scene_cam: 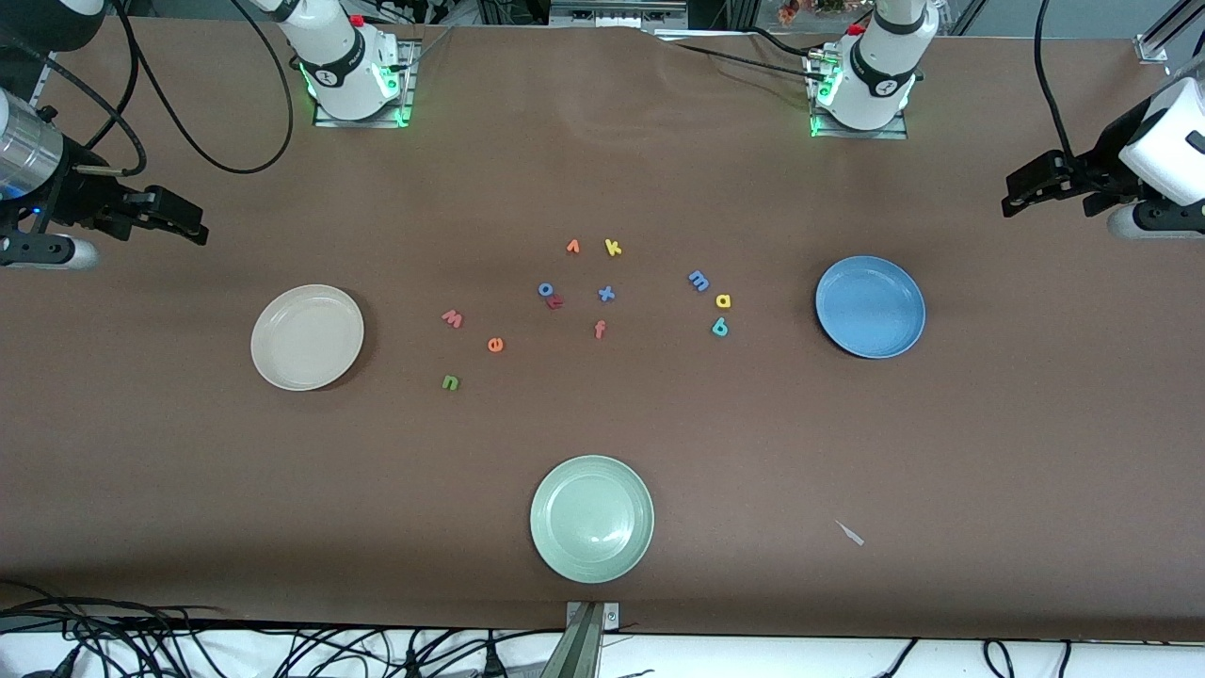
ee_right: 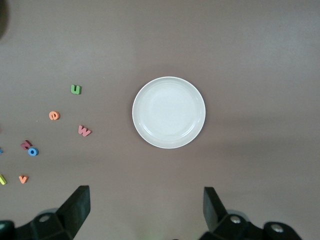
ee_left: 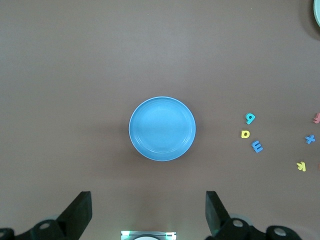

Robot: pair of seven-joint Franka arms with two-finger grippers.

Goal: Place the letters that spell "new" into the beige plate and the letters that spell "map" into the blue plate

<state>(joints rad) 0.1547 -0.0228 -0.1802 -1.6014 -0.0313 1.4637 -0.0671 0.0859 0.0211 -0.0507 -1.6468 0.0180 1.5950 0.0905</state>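
Both our grippers wait with fingers spread: the left gripper (ee_left: 149, 212) high over the table's left-arm end near the blue plate (scene_cam: 871, 307), the right gripper (ee_right: 145, 210) likewise near the beige plate (scene_cam: 307, 337). Readable letters lie between the plates: m (scene_cam: 698, 280), a (scene_cam: 723, 301), p (scene_cam: 719, 327) by the blue plate; w (scene_cam: 453, 318), e (scene_cam: 495, 345), n (scene_cam: 450, 381) toward the beige plate. Neither plate holds a letter.

Both grippers (scene_cam: 1012, 193) (scene_cam: 193, 226) raised, wide open
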